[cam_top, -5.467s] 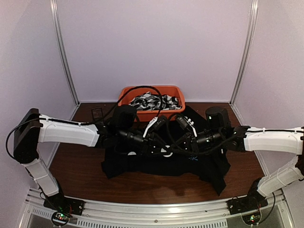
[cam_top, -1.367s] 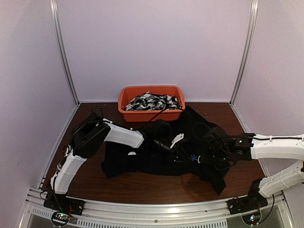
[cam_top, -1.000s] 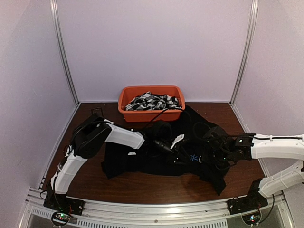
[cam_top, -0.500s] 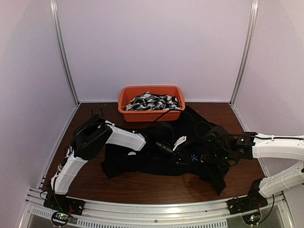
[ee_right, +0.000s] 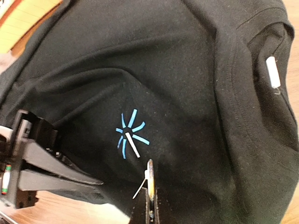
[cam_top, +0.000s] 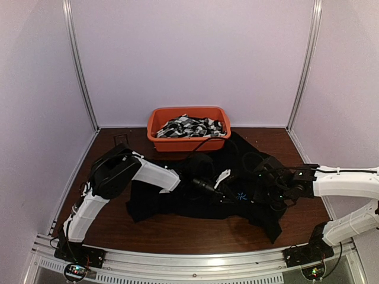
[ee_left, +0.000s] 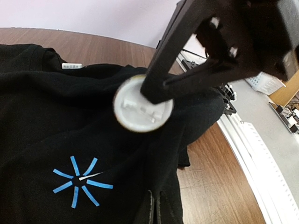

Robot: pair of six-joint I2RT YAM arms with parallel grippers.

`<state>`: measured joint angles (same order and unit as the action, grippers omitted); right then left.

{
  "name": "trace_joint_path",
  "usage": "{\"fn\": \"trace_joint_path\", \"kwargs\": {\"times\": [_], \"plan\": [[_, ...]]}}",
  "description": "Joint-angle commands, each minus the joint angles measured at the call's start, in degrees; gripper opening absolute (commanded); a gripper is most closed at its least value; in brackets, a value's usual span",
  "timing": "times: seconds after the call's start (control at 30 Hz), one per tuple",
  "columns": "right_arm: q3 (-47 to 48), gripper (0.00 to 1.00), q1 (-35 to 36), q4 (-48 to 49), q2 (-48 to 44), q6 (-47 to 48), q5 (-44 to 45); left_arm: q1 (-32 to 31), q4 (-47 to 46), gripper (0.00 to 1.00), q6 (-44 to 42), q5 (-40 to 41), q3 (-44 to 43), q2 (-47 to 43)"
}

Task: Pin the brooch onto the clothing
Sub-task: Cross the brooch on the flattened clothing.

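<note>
The black shirt [cam_top: 177, 204] lies spread on the table, its light-blue starburst [cam_top: 241, 195] between my two grippers. My left gripper [cam_top: 227, 197] is low over it, jaws shut and apparently pinching a fold of the shirt [ee_left: 46, 116] just right of the starburst [ee_left: 79, 179]. My right gripper [cam_top: 253, 194] is shut on the round white brooch [ee_left: 143, 103], held a little above the cloth. In the right wrist view the brooch [ee_right: 150, 177] is edge-on with its pin open, just below the starburst [ee_right: 131, 135]. The white tag [ee_right: 272, 72] sits at the collar.
An orange bin [cam_top: 155, 127] of black-and-white patterned fabrics stands at the back behind the shirt. Brown tabletop [cam_top: 106, 207] shows round the shirt. The metal rail [cam_top: 189, 260] runs along the front edge. My left gripper [ee_right: 96, 181] lies close beside the brooch.
Both arms have come down from above the shirt to low over it. In the last second the left gripper edged right toward the starburst; the right gripper barely moved.
</note>
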<state>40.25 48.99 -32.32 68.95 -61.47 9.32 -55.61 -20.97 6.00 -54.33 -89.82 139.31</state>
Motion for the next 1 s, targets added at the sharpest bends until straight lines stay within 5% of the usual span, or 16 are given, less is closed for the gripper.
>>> {"fn": "trace_joint_path", "kwargs": {"times": [0.0, 0.43, 0.97], "plan": [[3.4, 0.0, -0.3, -3.5, -5.2, -1.6, 2.5, -0.1, -4.2, 0.0, 1.3, 0.5, 1.3, -0.7], [3.6, 0.0, 5.7, -3.5, -6.6, -3.1, -5.3, -0.1, -3.9, 0.0, 1.5, 2.5, 1.4, -0.5], [0.9, 0.0, 5.9, -7.1, -4.9, -5.9, 2.9, -0.1, -5.1, 0.0, -0.7, 2.1, 3.9, -2.9]]}}
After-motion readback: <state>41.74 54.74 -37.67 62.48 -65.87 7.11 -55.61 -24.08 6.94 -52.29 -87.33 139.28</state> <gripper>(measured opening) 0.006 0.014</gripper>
